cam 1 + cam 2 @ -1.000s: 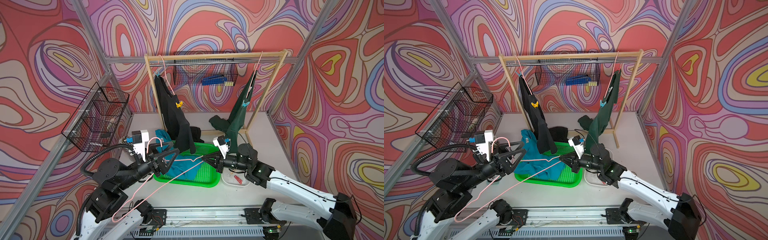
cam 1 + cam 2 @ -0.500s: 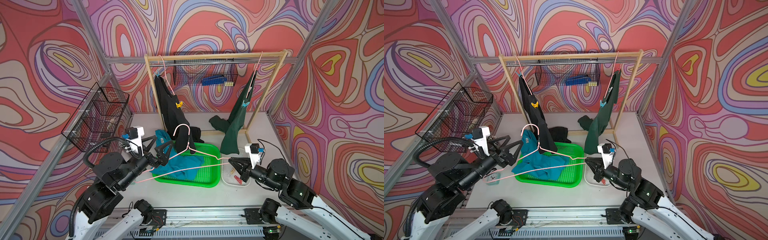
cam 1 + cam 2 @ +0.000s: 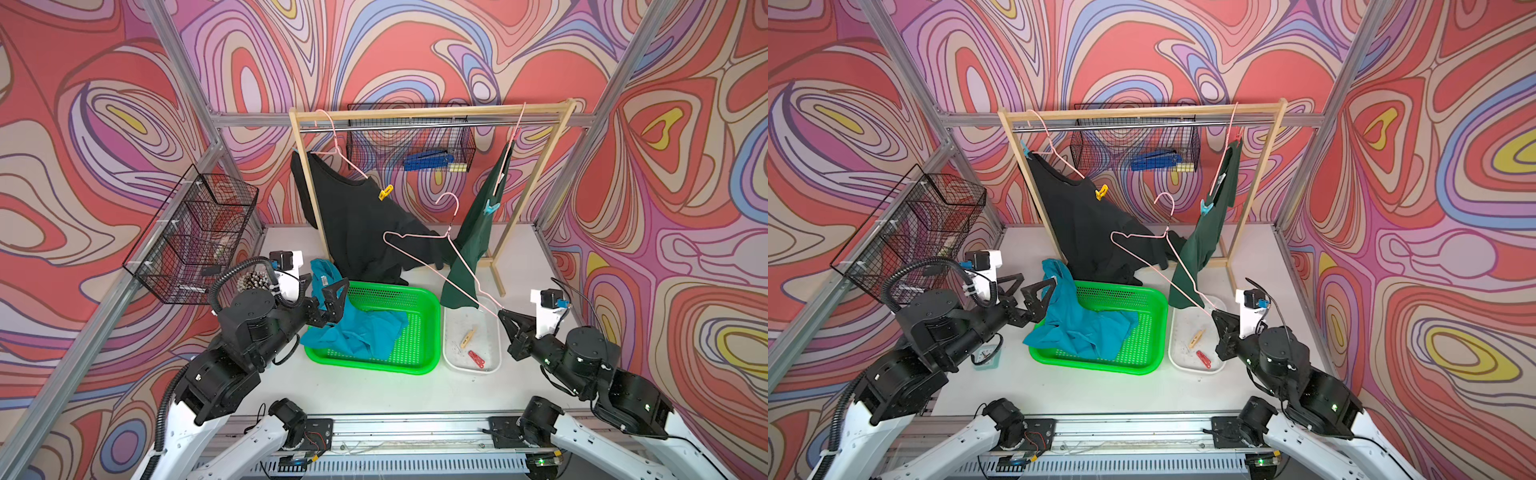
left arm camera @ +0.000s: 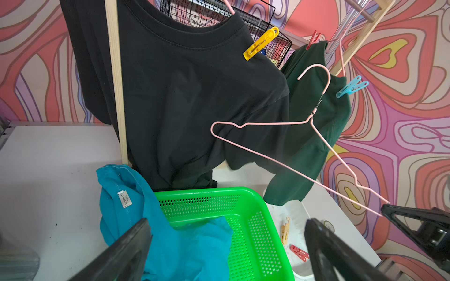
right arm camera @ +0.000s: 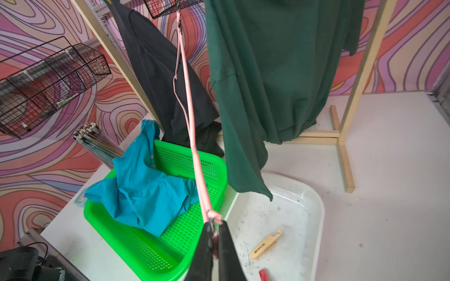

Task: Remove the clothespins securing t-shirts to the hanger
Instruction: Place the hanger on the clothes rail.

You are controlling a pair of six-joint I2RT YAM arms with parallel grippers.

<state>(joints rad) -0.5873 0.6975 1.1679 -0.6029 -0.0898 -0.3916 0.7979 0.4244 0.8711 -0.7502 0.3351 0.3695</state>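
Right gripper (image 3: 1217,312) pinching bare pink hanger (image 3: 1201,294) corner, apparently; left gripper (image 3: 1034,286) gaping beside turquoise shirt (image 3: 1079,328).

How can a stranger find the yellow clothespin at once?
Start at the wooden rack at the back. A black t-shirt hangs from it, and the yellow clothespin grips its shoulder beside the collar. Among the clips in view, it alone is yellow.

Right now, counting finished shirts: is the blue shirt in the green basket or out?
Partly in: part of the blue shirt lies inside the green basket, part hangs over its rim.
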